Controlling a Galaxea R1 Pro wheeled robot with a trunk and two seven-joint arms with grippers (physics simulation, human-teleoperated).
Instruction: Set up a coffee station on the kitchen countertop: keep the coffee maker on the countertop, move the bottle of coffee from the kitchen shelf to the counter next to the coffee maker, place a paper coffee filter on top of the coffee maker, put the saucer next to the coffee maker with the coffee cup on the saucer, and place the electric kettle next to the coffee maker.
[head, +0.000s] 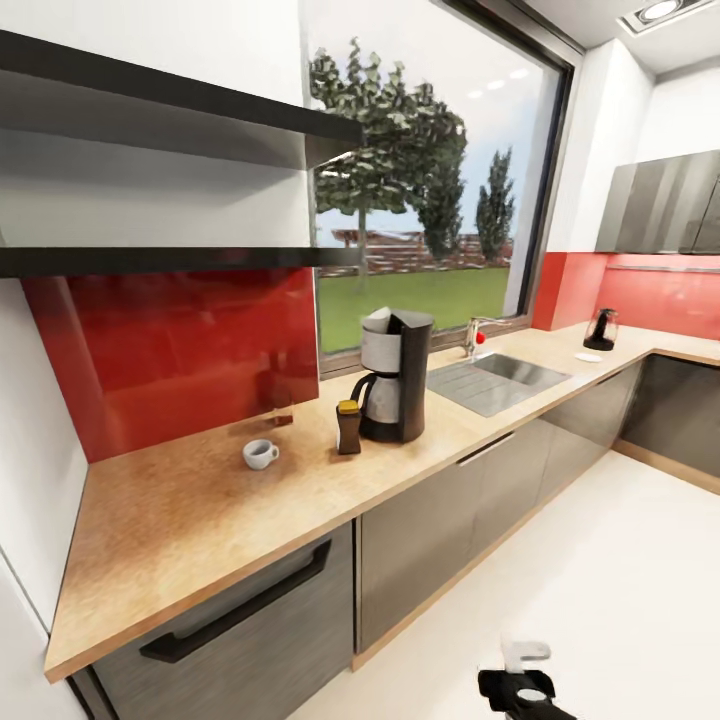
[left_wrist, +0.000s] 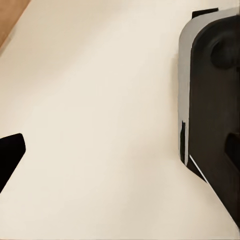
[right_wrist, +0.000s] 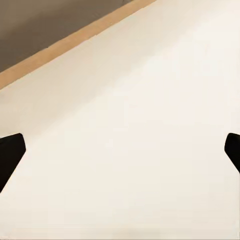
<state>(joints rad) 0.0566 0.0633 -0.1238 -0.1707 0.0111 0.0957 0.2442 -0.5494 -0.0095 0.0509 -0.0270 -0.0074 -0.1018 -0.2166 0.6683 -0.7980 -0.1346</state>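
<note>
On the kitchen countertop the black coffee maker stands by the window. The paper coffee filter sits white on its top. The bottle of coffee, with a gold-yellow lid, is just to its left and close beside it. Further left is the white coffee cup, directly on the worktop. Far down the counter stand the electric kettle and the white saucer. The black kitchen shelf hangs above. My right gripper is open over pale floor. My left gripper is open too, with both fingertips showing.
A steel sink and tap lie right of the coffee maker. A small wooden block rests by the red backsplash. Grey cabinets line the counter front. My own dark base is beside the left gripper, and pale floor stretches to the base's left.
</note>
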